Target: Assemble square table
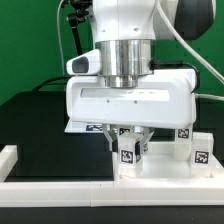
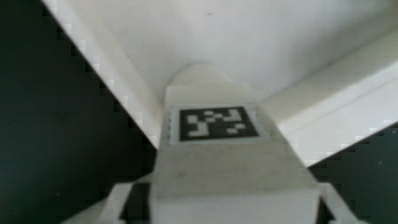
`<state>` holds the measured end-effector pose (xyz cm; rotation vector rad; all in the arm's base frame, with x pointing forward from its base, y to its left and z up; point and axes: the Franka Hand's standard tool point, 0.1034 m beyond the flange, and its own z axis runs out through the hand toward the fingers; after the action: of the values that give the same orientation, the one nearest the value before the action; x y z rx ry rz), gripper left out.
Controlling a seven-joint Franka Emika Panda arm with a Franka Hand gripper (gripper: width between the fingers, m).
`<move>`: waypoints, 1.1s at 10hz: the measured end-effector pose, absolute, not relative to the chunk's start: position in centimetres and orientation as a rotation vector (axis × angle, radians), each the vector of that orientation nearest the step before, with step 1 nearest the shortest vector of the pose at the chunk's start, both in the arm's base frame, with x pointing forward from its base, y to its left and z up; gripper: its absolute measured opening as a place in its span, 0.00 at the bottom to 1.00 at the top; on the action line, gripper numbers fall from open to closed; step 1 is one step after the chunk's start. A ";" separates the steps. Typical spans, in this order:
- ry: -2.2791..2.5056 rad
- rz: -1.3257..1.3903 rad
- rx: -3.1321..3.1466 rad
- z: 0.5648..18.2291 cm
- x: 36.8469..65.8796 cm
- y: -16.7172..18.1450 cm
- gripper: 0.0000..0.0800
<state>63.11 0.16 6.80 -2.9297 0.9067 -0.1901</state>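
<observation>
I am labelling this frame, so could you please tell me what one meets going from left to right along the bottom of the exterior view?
White border rail → tagged leg held between the fingers of the gripper → second tagged leg, standing at the exterior view's right.

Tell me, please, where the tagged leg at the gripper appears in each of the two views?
Exterior view: the leg stands low in the middle, just under the gripper.
Wrist view: the leg fills the lower middle, tag facing the camera.
Shared landmark: the black-and-white tag on that leg.
</observation>
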 end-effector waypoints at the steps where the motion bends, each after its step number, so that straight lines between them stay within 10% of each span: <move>1: 1.074 -0.180 -2.869 6.8 63.1 0.1 0.36; 6: 2.198 0.064 -2.082 7.0 62.8 0.0 0.36; 11: 2.292 0.056 -1.985 6.8 62.7 0.0 0.36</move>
<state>62.74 0.01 6.81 -1.9855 2.2921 0.0562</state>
